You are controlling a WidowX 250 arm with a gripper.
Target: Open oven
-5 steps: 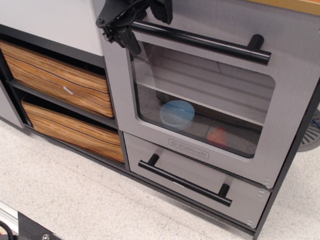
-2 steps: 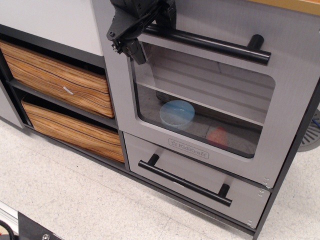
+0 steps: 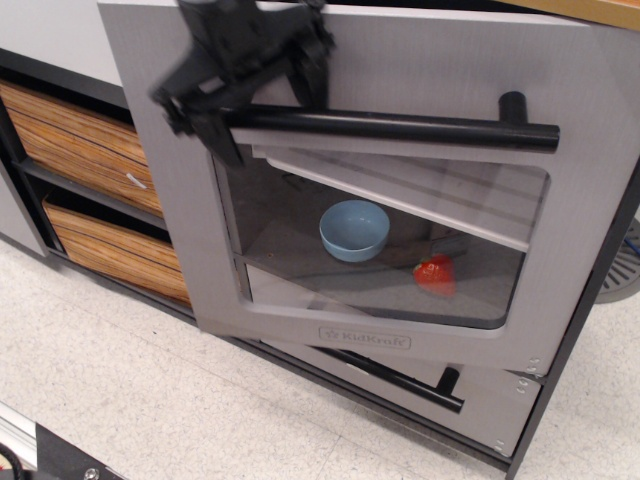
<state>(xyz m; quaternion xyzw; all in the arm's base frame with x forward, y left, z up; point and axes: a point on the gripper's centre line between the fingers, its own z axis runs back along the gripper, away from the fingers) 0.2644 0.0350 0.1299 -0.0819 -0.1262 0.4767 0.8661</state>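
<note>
Gripping long black bar handle at its left end, black pincer clamped on bar, somewhat blurred. Grey oven door swung partly outward, left edge forward of wood-grain bins. Through clear window: blue bowl and red item on oven floor. Drawer below, partly hidden by door.
</note>
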